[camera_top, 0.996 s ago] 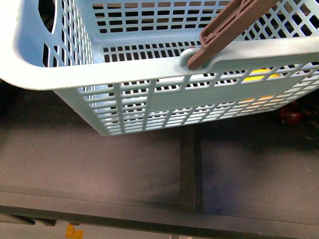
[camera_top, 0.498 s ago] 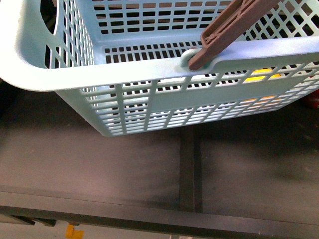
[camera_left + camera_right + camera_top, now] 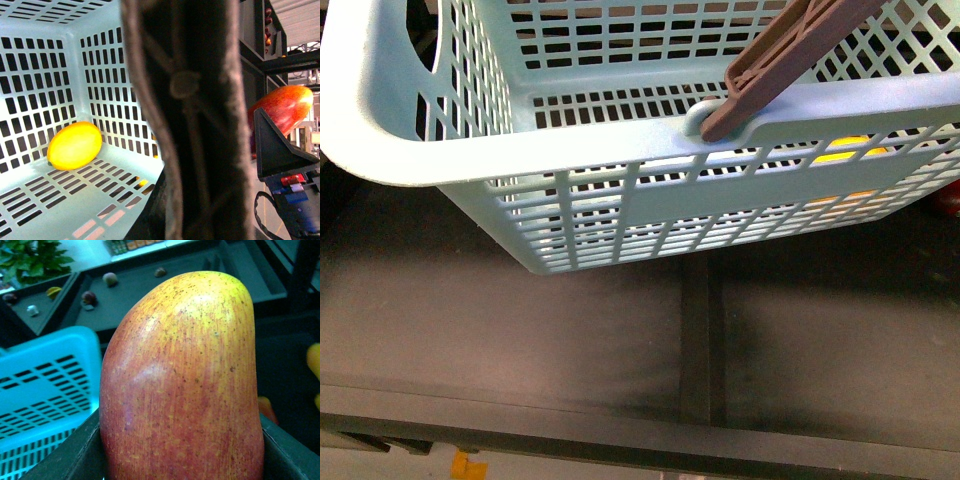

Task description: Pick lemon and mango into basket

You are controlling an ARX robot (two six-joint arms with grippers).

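Right pincer [image 3: 184,460] pinched the speckled red-yellow mango [image 3: 180,365]; left pincer unclear; smooth oval lemon [image 3: 74,145] lay inside the lattice basket [image 3: 620,140].

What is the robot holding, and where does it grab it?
The right pincer grips the oblong red-and-yellow mango by its redder end, one finger on each side.

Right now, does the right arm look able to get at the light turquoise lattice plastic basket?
Probably yes. The right tool grips the oblong red-yellow mango near the turquoise basket, whose top is open; only the raised brown plastic handle crosses part of it.
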